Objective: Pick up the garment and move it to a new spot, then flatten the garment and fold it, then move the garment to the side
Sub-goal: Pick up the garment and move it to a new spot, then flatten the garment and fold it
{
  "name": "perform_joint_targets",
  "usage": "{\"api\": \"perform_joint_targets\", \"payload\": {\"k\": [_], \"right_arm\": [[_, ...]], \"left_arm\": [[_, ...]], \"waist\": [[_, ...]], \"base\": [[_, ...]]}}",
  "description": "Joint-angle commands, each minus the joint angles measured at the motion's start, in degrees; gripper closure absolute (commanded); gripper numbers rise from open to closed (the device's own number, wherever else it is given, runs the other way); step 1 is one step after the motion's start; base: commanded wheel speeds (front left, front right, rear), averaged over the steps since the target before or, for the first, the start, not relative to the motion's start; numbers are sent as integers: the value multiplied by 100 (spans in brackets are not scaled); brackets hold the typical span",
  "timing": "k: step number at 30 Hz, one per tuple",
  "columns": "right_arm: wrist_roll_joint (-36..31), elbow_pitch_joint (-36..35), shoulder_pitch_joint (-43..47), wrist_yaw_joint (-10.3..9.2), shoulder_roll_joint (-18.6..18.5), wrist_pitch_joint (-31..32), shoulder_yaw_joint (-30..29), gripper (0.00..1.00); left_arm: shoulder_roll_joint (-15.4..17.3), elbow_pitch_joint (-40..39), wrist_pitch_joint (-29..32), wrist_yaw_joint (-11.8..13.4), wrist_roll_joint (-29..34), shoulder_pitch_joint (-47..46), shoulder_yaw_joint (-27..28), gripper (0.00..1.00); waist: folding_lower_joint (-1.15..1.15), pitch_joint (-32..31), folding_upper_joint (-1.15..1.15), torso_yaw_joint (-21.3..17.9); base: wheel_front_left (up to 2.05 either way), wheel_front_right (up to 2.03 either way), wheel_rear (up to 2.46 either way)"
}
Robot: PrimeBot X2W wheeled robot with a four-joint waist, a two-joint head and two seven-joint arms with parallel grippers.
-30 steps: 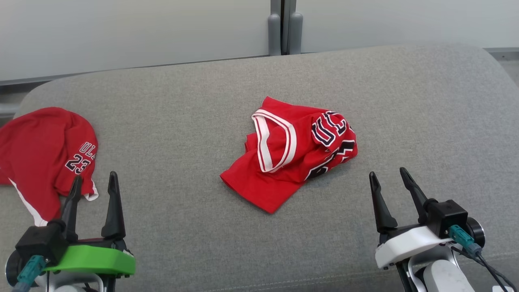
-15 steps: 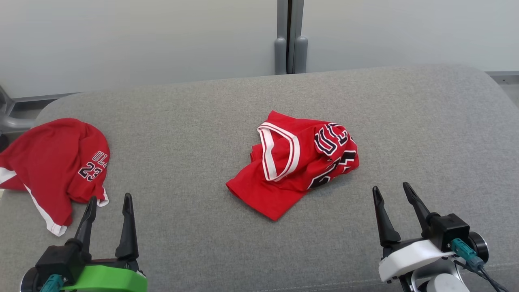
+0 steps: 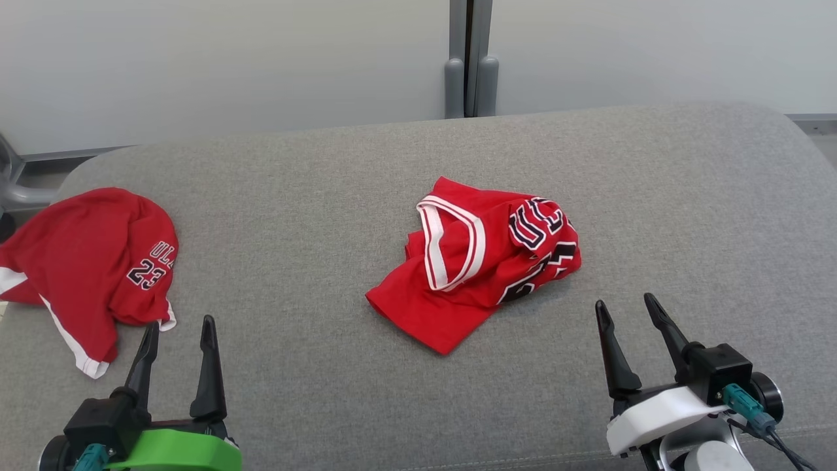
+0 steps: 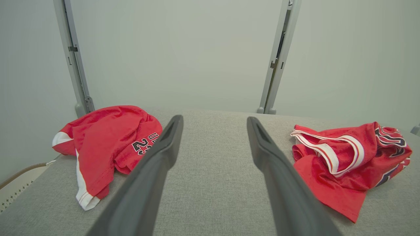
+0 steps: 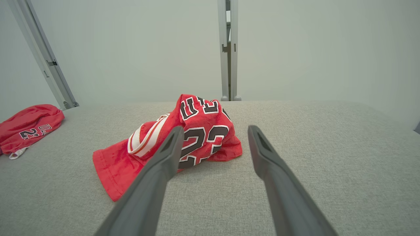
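Red jersey lies crumpled mid-way across the grey cushion, clear of both grippers. Left gripper: fingers apart, empty. Right gripper: fingers apart, empty. Red shorts at the cushion's left edge.

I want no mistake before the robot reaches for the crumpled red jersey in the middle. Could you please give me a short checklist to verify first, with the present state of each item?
1. Left hand open and holding nothing: ok.
2. Right hand open and holding nothing: ok.
3. Jersey lies free on the grey cushion, with nothing on top of it: ok.
4. Jersey already flat: not ok, it is crumpled, with the collar and the number folded over.
5. Other red garment kept apart from the jersey: ok, it lies far to the left.
6. A hand close to the jersey: ok, the right hand is the nearer one.
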Motion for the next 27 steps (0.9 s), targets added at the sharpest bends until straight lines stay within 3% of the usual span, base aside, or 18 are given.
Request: {"api": "perform_joint_targets", "payload": {"k": [1, 9, 15, 27], "right_arm": [[12, 3, 4, 0, -18, -9, 8, 0], [-44, -3, -67, 0, -16, 56, 68, 0], [-277, 71, -320, 0, -45, 283, 434, 0], [-56, 826, -1414, -2, -768, 994, 1601, 0]], "left_arm": [[-5, -1, -20, -42, 38, -41, 31, 0], [-87, 43, -20, -102, 85, -125, 43, 0], [-213, 192, -14, -243, -3, -306, -58, 0], [-520, 462, -19, -507, 66, -705, -247, 0]], "waist": [[0, 5, 0, 2], [0, 47, 0, 88], [0, 219, 0, 458], [0, 683, 0, 1221]], "base": [[0, 0, 0], [0, 0, 0], [0, 0, 0], [0, 0, 0]]}}
